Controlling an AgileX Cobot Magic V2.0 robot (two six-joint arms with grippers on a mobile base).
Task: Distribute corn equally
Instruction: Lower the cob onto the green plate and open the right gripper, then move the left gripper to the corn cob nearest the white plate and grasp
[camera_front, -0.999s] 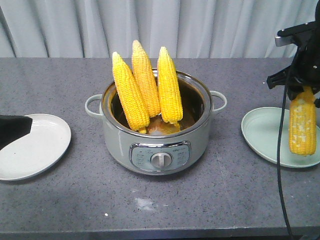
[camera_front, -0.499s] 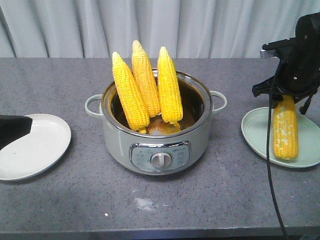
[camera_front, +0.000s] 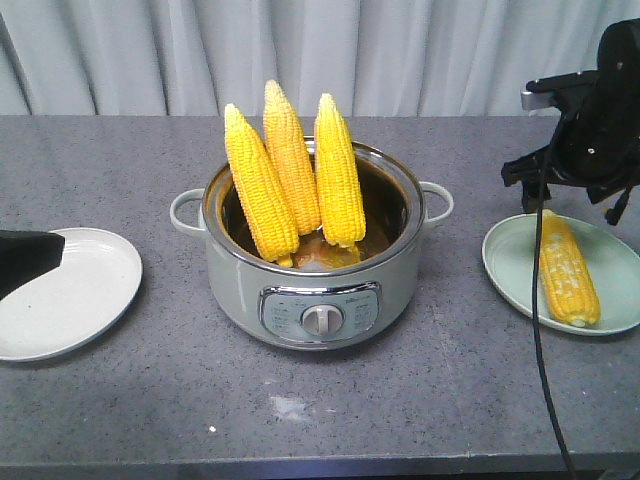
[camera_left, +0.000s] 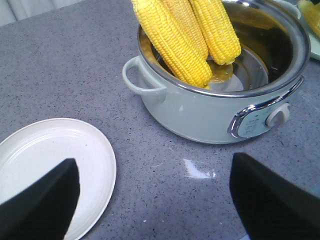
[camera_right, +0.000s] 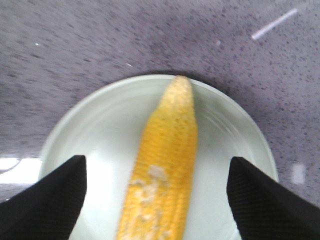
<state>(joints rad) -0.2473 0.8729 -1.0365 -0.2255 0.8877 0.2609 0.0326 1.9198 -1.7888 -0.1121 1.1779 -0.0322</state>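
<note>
Nearest, the grey speckled stone-look countertop (camera_front: 400, 420) bears a small pale smear (camera_front: 285, 405). Farther in, at the left, a round white ceramic plate (camera_front: 80, 290) lies flat. The black left gripper (camera_left: 155, 162) hovers partly over it with its two fingers spread wide, holding nothing. In the middle stands a pale green round electric cooking pot with a chrome rim and a front dial (camera_front: 315, 300). Three bright yellow husked corn cobs (camera_front: 292, 160) stand inside it, close together, with their tapered tips up above the rim and leaning to the left. At the right, a round pale green plate (camera_front: 515, 265) carries a fourth yellow corn cob (camera_front: 568, 270), which lies flat with its tapered tip toward the far side. The black right gripper (camera_right: 156, 162) hangs above that plate, fingers parted on either side of the cob and clear of it. Behind the countertop hangs a pleated grey-white curtain (camera_front: 450, 50).
</note>
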